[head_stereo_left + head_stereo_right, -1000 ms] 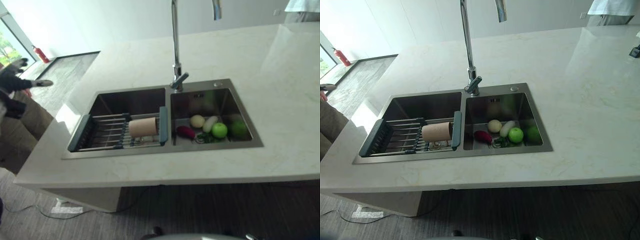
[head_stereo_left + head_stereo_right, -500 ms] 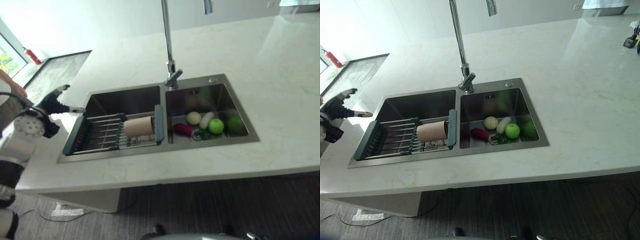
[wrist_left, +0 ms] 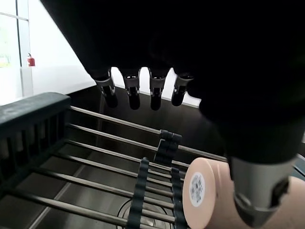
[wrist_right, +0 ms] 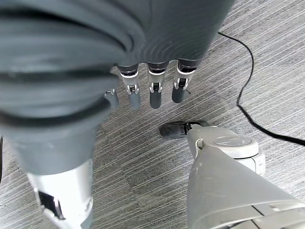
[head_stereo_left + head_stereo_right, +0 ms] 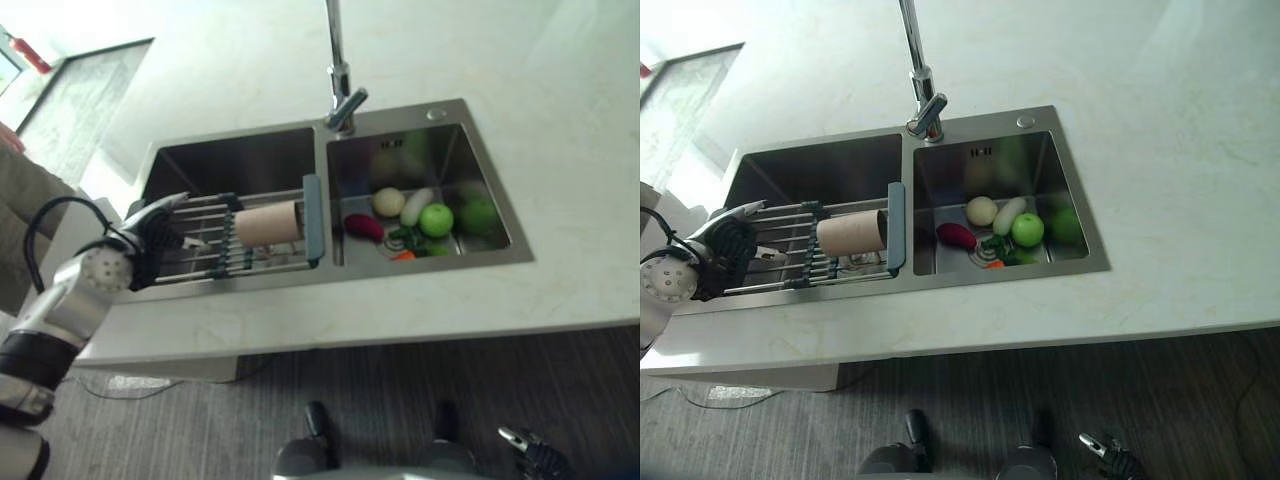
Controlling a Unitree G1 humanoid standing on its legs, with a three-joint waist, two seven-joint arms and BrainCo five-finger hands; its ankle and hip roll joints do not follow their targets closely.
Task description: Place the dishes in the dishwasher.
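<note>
Left hand (image 5: pixel 163 232) hovers over the near-left end of the grey-framed metal-rod drying rack (image 5: pixel 205 255) that spans the left basin of the stainless double sink (image 5: pixel 240 165); fingers (image 3: pixel 131 93) straight and relaxed in its wrist view, thumb apart, holding nothing

Right hand (image 4: pixel 143 90) hangs low over grey striped floor (image 4: pixel 267 76), fingers loosely extended, empty

Task's thing: pale peach cylindrical cup (image 5: pixel 267 223), lying on its side on the rack rods, close against the rack's right-hand grey end bar (image 5: pixel 312 220). Base with a small label faces the left hand (image 3: pixel 199 191). Hand and cup near, not touching

Handling, judged: looks light and rigid, smooth-walled, possibly ceramic or plastic, can't tell which. Smooth round side may roll along the rods or slip if pinched at one end. Best hold probably around the middle of the barrel, fingers over the top, thumb underneath between rods; rod gaps may leave little room for the thumb. If ceramic, a knock against the rack or sink wall could chip it

Containers:
- left basin: rack with the cup; something small and pale under the rods near the drain, not identifiable
- right basin (image 5: pixel 1040 165): round pale vegetable (image 5: pixel 981 210), white elongated vegetable (image 5: pixel 1008 215), green apple (image 5: pixel 1027 230), dark red-purple vegetable (image 5: pixel 956 236), some green leaves and a bit of orange near the drain

Tall chrome tap (image 5: pixel 919 80) stands behind the divider. Pale marble-look worktop (image 5: pixel 1160 240) surrounds the sink. No dishwasher identifiable
</note>
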